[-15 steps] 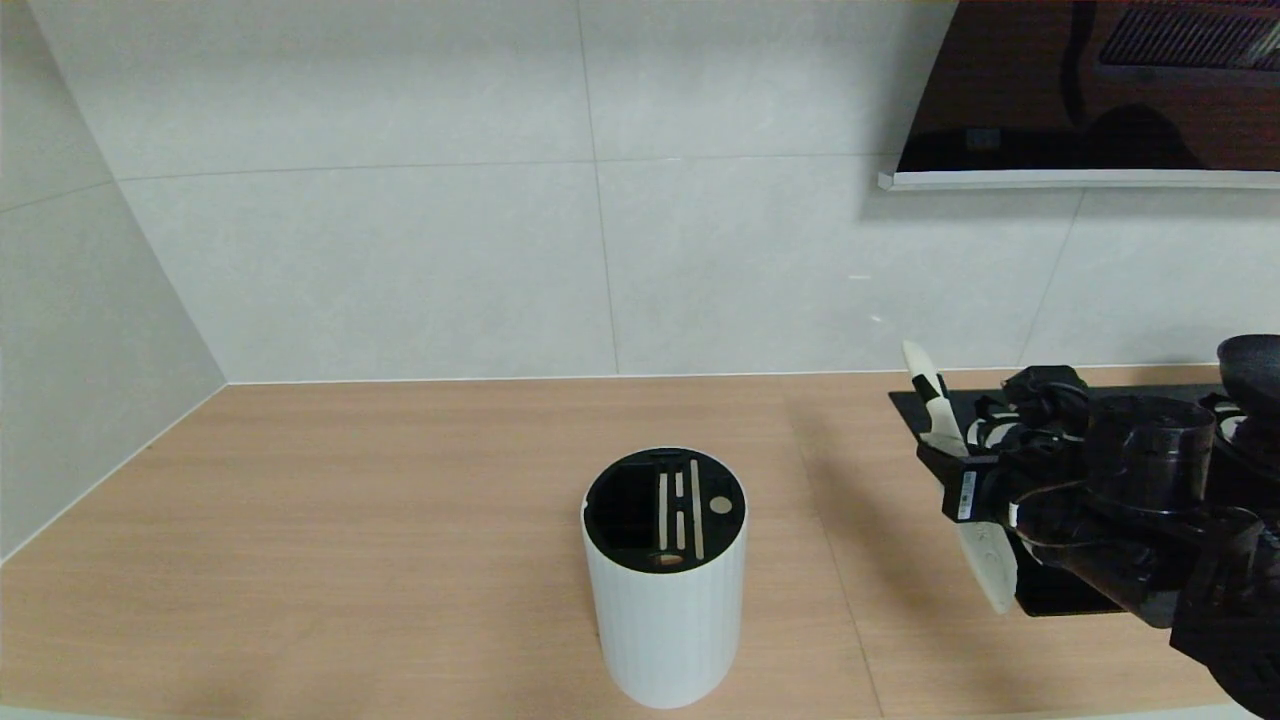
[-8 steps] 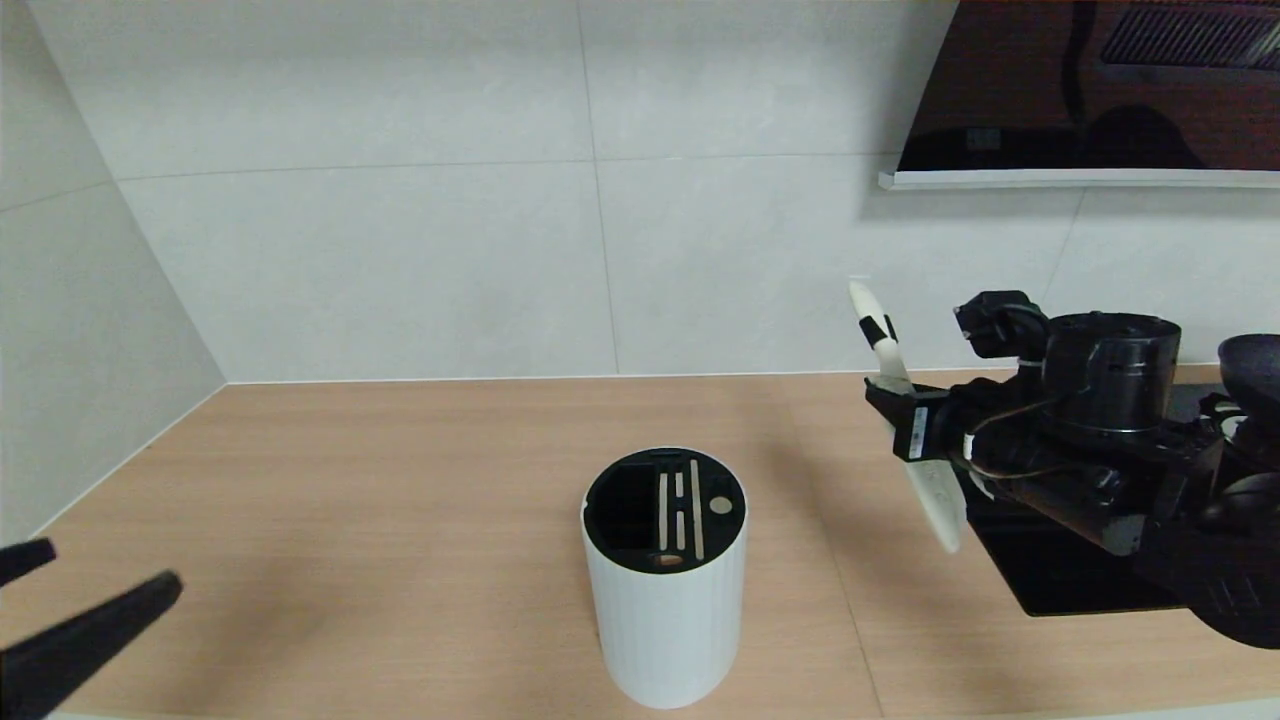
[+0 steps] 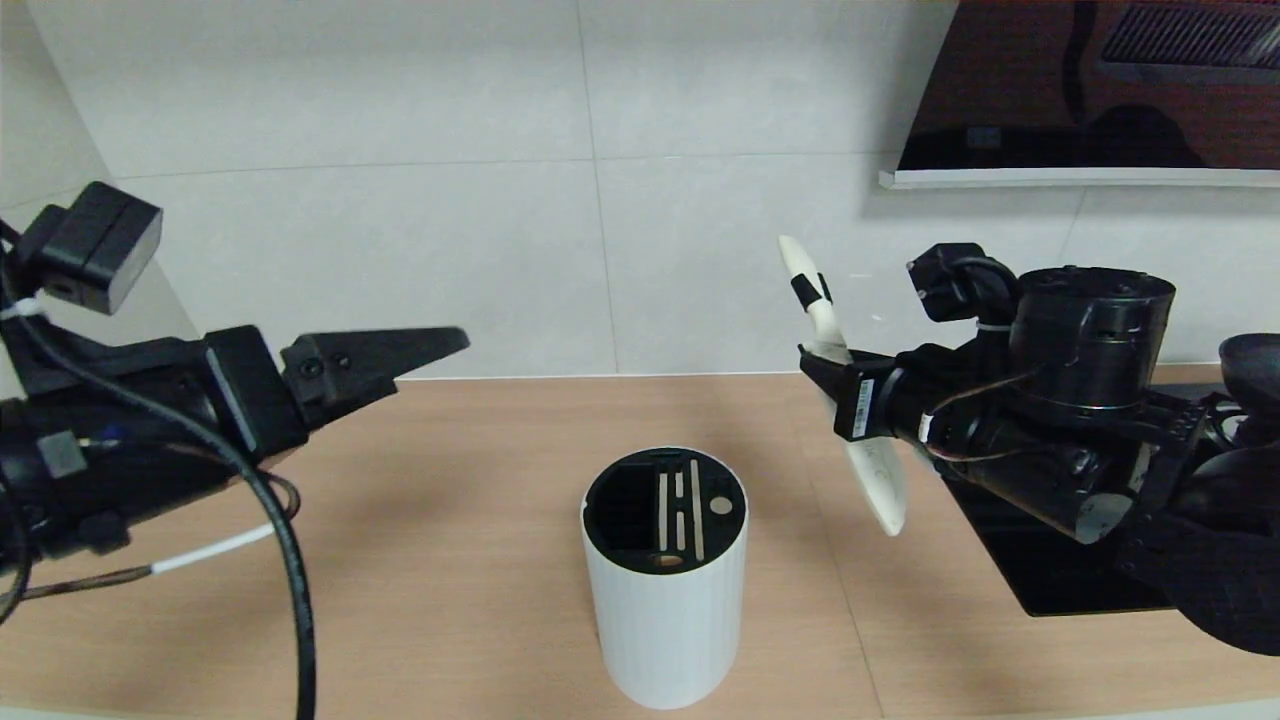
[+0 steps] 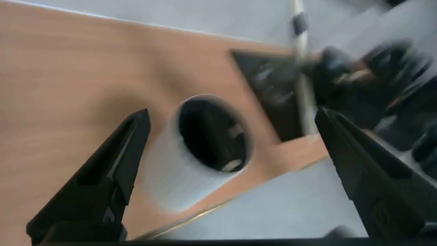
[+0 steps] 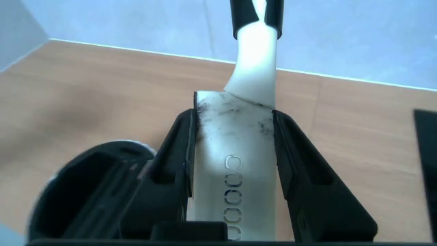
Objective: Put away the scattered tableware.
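Observation:
A white cylindrical holder point(image 3: 665, 590) with a black slotted top stands on the wooden counter point(image 3: 450, 560) near its front edge. My right gripper point(image 3: 835, 395) is shut on a white utensil point(image 3: 876, 480) with a black band, held nearly upright above the counter, just right of the holder. In the right wrist view the fingers point(image 5: 171, 178) clamp the utensil point(image 5: 235, 171), with the holder point(image 5: 89, 198) below. My left gripper point(image 3: 440, 345) hangs open to the left of the holder and above it. Seen from the left wrist, its fingers point(image 4: 102, 184) stand wide apart over the holder point(image 4: 205, 150).
A black cooktop point(image 3: 1050, 575) lies on the counter at the right, under the right arm. A dark range hood point(image 3: 1100, 90) hangs on the tiled wall at the upper right. The tiled wall turns a corner at the left.
My right gripper has carried the utensil up and to the left, closer to the holder. My left arm has come up from the lower left into view, over the counter.

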You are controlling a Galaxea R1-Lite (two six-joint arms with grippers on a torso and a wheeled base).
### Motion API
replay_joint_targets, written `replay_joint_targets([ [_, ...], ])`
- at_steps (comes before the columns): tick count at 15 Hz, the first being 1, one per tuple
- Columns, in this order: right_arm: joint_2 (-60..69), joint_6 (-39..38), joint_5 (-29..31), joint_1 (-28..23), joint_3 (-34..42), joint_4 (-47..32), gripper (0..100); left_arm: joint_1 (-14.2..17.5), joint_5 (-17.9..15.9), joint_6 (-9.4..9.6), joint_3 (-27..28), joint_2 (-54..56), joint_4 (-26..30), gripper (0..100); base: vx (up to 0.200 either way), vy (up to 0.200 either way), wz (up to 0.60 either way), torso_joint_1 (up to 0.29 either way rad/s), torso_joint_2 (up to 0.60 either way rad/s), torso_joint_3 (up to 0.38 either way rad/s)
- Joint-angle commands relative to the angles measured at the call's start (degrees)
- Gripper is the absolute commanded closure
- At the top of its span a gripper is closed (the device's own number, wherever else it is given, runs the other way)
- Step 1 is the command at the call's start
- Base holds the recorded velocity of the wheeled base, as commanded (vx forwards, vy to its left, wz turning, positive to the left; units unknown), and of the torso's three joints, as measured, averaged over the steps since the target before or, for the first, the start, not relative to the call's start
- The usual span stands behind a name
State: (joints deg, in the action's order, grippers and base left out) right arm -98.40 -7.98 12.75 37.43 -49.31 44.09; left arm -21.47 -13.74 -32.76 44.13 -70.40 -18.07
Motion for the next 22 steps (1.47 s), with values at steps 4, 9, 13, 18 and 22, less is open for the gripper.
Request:
replay_joint_targets([
  [4, 1.5, -1.2, 0.2, 6.0, 2.1, -0.2, 100, -5.3, 0.0, -7.67, -0.3, -6.2, -6.4, 0, 0.0, 0.0, 0.0, 0.0, 0.0, 0.0],
  [9, 1.2, -1.2, 0.2, 11.0, 4.0, 0.0, 100, -8.8, 0.1, -12.95, -1.0, -8.8, -12.3, 0, 0.0, 0.0, 0.0, 0.0, 0.0, 0.0],
  [13, 1.5, -5.2, 0.2, 15.5, 2.9, 0.0, 100, -13.2, 0.1, -16.11, -3.2, -11.6, -18.8, 0, 0.0, 0.0, 0.0, 0.0, 0.0, 0.0],
  [18, 0.8, -10.2, 0.2, 20.3, 1.4, -0.3, 100, -14.5, 0.4, -16.29, -5.8, -17.0, -26.8, 0, 0.0, 0.0, 0.0, 0.0, 0.0, 0.0],
  [22, 1.1, -11.9, 0.2, 22.9, 1.4, -1.6, 100, -14.8, 3.5, -16.29, -6.1, -20.2, -30.6, 0, 0.0, 0.0, 0.0, 0.0, 0.0, 0.0],
])
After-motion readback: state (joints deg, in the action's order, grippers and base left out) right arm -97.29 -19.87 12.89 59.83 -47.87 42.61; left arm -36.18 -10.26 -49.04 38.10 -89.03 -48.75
